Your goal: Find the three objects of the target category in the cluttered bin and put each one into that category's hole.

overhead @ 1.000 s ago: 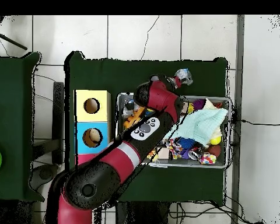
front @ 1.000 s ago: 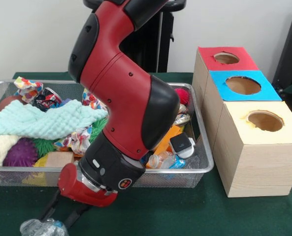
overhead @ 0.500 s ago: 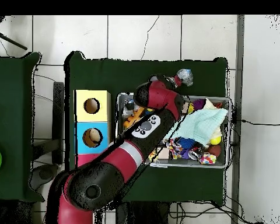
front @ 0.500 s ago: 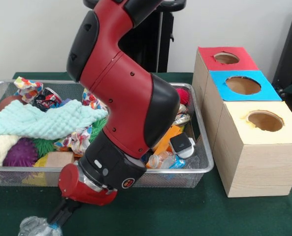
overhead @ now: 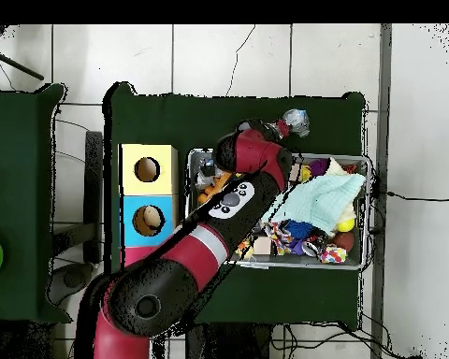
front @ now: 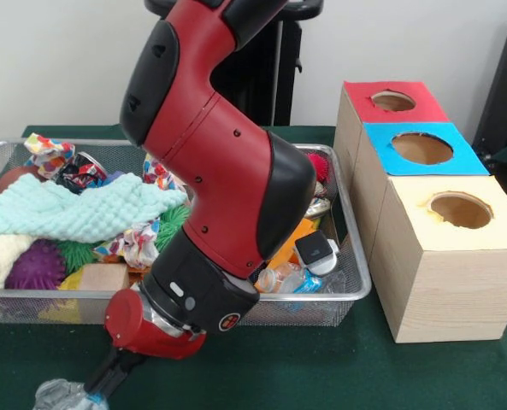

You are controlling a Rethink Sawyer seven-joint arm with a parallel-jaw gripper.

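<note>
A crushed clear plastic bottle (front: 56, 395) lies on the green cloth in front of the wire bin (front: 356, 290), at the bottom left of the front view. My gripper (front: 95, 391) reaches down to it, its dark fingers drawn together on the bottle's right end. From overhead the bottle (overhead: 295, 122) sits just outside the bin's (overhead: 369, 215) far edge, at the tip of my arm. Another clear bottle (front: 289, 278) lies inside the bin at its right front corner. Three wooden boxes with round holes stand to the right: red top (front: 360, 107), blue top (front: 381, 137), yellow top (front: 415, 218).
The bin is packed with a mint towel (front: 73, 209), a purple spiky ball (front: 35, 265), patterned cloth scraps (front: 52, 154), an orange piece (front: 296, 235) and other clutter. My bulky arm (front: 219, 171) leans over the bin's middle and hides part of it.
One second ago the fingers stood apart above the bottle. They have since come together on it, and the wrist has shifted slightly.
</note>
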